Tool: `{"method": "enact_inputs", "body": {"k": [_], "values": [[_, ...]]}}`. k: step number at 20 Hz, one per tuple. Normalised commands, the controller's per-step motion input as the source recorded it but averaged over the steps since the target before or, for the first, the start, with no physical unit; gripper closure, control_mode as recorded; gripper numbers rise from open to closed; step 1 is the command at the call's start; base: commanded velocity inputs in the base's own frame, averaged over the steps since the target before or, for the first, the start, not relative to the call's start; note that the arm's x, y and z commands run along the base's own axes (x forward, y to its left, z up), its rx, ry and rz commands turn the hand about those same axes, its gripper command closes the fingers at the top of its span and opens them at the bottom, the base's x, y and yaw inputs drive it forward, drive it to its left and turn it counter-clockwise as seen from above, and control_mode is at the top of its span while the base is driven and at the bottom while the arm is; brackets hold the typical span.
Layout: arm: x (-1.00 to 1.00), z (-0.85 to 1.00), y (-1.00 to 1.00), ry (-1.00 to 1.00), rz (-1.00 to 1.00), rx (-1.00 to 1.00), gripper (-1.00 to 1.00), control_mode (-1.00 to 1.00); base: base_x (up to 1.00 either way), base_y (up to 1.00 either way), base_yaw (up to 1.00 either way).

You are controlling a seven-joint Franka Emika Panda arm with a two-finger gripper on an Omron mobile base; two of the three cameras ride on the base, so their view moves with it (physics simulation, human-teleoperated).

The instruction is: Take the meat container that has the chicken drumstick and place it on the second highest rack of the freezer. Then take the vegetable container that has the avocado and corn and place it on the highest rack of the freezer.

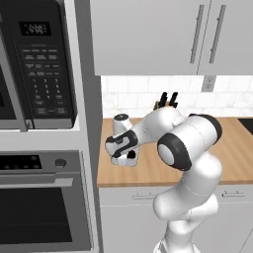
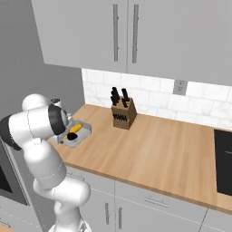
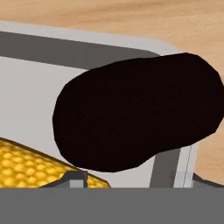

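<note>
— Right now we have the tool (image 3: 131, 178) down inside the vegetable container (image 2: 72, 134), at the left end of the wooden bench (image 2: 158, 149) beside the tall grey wall panel. The avocado (image 3: 138, 111) sits right in front of the camera, the corn (image 3: 39, 168) alongside it.

— Is the tool closed on the tray?

— We cannot tell. Its tips (image 3: 74, 178) barely rise at the bottom of the hand view, one near the corn, the other by the container's wall (image 3: 164, 164); whether they straddle that wall is hidden.

— What worries us?

— In our judgement, a thin rim pinched off-centre could tip the tray on lifting, rolling the avocado or corn out. A tip could also land on the corn instead of the wall. The knife block (image 2: 123, 113) stands well apart, so it poses no risk.
</note>
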Motion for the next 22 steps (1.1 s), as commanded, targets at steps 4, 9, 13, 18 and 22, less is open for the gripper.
{"method": "enact_inputs", "body": {"k": [4,9,13,18,22], "values": [[0.00,-0.77,0.00,0.00,0.00,-0.01,1.00,-1.00,0.00,0.00,0.00],[-0.13,-0.57,0.00,0.01,0.00,0.00,1.00,-1.00,0.00,0.00,0.00],[-0.35,-0.29,0.00,0.00,0.00,0.00,1.00,-1.00,0.00,0.00,0.00],[-0.42,0.10,-0.01,-0.02,0.00,0.00,1.00,-1.00,0.00,0.00,0.00],[-0.32,0.65,0.00,0.00,0.00,0.00,1.00,-1.00,0.00,0.00,0.00]]}}
